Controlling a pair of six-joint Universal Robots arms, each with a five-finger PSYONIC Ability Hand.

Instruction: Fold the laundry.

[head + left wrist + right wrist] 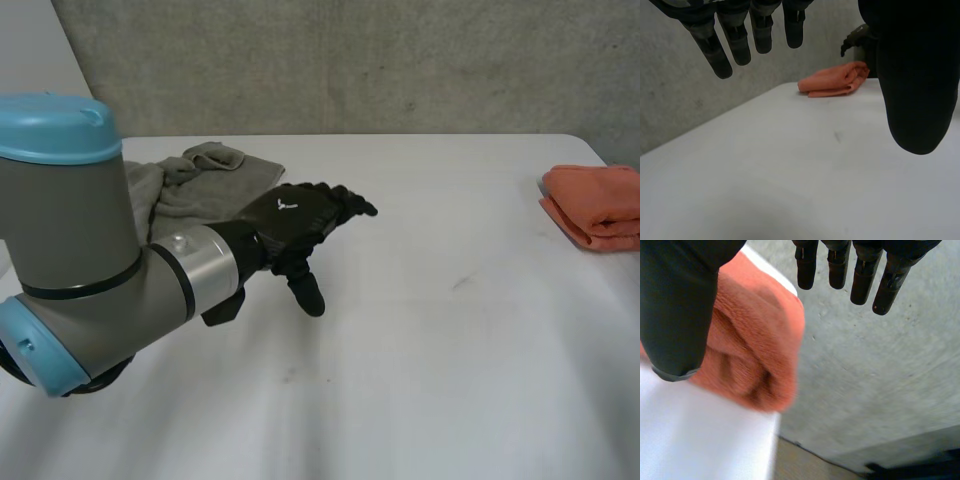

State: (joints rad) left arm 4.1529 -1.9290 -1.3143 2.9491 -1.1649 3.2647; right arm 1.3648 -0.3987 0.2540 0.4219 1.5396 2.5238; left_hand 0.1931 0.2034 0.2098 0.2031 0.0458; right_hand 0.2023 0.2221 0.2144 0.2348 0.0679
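Left arm (80, 250) is closest, elbow low at the near left of the white table (450, 330). Just past it the left hand (295, 225) hangs over bare tabletop with fingers straight and relaxed, thumb apart, nothing in it. The grey towel (200, 175) lies crumpled behind that hand near the far left edge, part hidden by the arm and not yet spread. That looks like the piece to work now. The orange towel (595, 205) at the far right edge looks already folded. The right hand (675, 300) is over there beside it, fingers straight and holding nothing; can't tell if the thumb touches the cloth. Behind all of it is the concrete wall (400, 60). My read of the step: fetch the grey towel and lay it flat. Swing the left hand back and pinch one corner or hem, not the bunched middle. Drag it into the clear centre, then bring the right hand across for the opposite corner and pull out the slack before any fold. Lift the right hand away first: the orange towel sits at the table's edge and a sideways sweep could knock it off.
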